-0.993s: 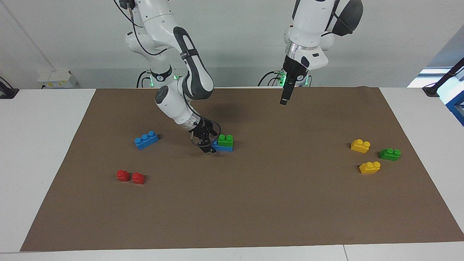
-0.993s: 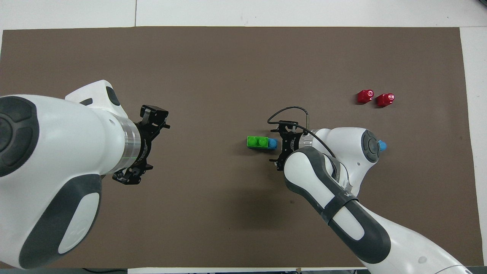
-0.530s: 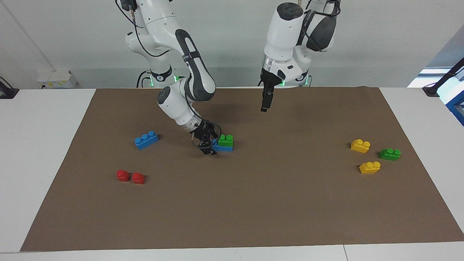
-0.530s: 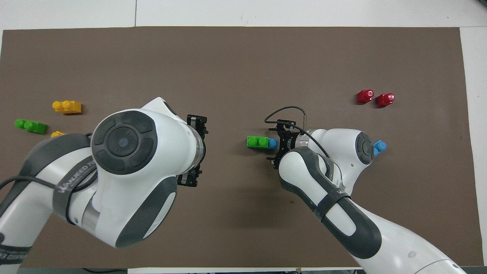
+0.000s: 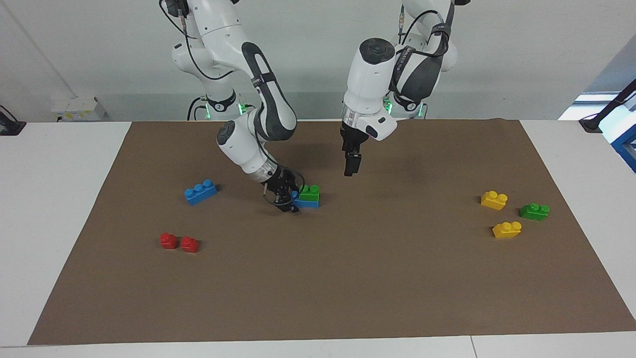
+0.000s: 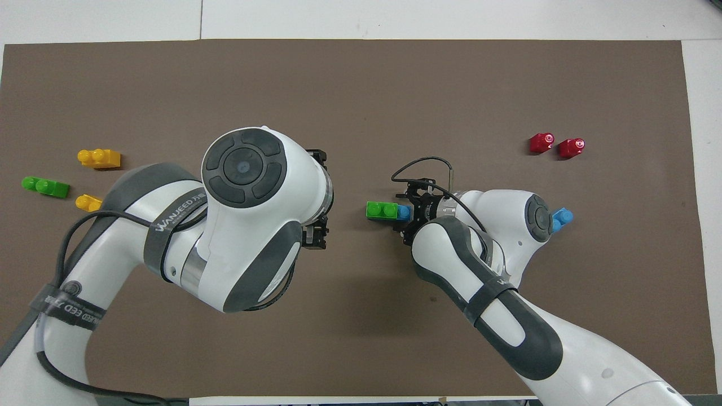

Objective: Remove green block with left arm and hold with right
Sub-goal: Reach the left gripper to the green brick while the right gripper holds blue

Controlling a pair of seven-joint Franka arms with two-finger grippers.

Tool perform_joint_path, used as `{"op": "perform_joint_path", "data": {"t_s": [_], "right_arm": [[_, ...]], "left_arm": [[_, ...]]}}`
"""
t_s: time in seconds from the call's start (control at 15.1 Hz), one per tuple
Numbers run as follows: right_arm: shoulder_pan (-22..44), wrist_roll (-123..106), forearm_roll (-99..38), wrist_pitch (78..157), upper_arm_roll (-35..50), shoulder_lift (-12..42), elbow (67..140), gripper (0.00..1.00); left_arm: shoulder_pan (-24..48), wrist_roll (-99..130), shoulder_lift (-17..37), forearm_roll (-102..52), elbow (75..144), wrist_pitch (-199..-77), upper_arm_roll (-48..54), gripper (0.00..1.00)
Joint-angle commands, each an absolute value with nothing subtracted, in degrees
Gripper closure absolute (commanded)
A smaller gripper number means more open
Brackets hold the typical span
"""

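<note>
The green block [image 5: 309, 193] [image 6: 381, 210] sits stacked on a blue brick [image 5: 306, 203] [image 6: 403, 212] in the middle of the mat. My right gripper [image 5: 288, 203] [image 6: 401, 213] is low at the mat, at the blue brick's bare end toward the right arm's end of the table. My left gripper [image 5: 351, 168] hangs open and empty in the air, pointing down, over bare mat beside the stack toward the left arm's end. In the overhead view the left arm's own wrist covers most of that gripper.
A loose blue brick [image 5: 200, 192] [image 6: 561, 217] and two red pieces [image 5: 179, 242] [image 6: 555, 145] lie toward the right arm's end. Two yellow bricks [image 5: 494, 199] [image 5: 506, 229] and a darker green brick [image 5: 534, 211] [image 6: 45, 186] lie toward the left arm's end.
The left arm has swung in from its own end toward the middle and come lower, closer to the stack. The right gripper has stayed at the blue brick, edging slightly in.
</note>
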State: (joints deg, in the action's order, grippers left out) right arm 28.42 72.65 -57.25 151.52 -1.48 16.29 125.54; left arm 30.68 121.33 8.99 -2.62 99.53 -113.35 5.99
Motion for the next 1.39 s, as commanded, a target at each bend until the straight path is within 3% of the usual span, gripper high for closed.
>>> {"op": "perform_joint_path", "data": {"t_s": [0.0, 0.13, 0.73, 1.32], "right_arm": [[28.39, 71.46, -58.62, 152.32, -1.41, 16.96, 124.72, 0.82], [28.3, 71.46, -58.54, 152.31, -1.41, 16.96, 124.63, 1.0], [27.6, 71.46, -58.62, 151.96, -1.41, 16.96, 124.01, 1.0], [27.6, 71.37, -58.62, 152.05, -1.49, 17.05, 124.01, 1.0]], "left_arm": [[31.82, 124.8, 14.23, -1.24, 95.28, -113.02, 5.36, 0.0], [31.73, 125.85, 14.94, -1.32, 95.19, -113.2, 5.36, 0.0], [32.51, 128.75, 22.41, -1.23, 89.56, -115.04, 5.27, 0.0], [34.71, 133.41, 23.82, -0.1, 90.17, -121.02, 5.27, 0.0]]}}
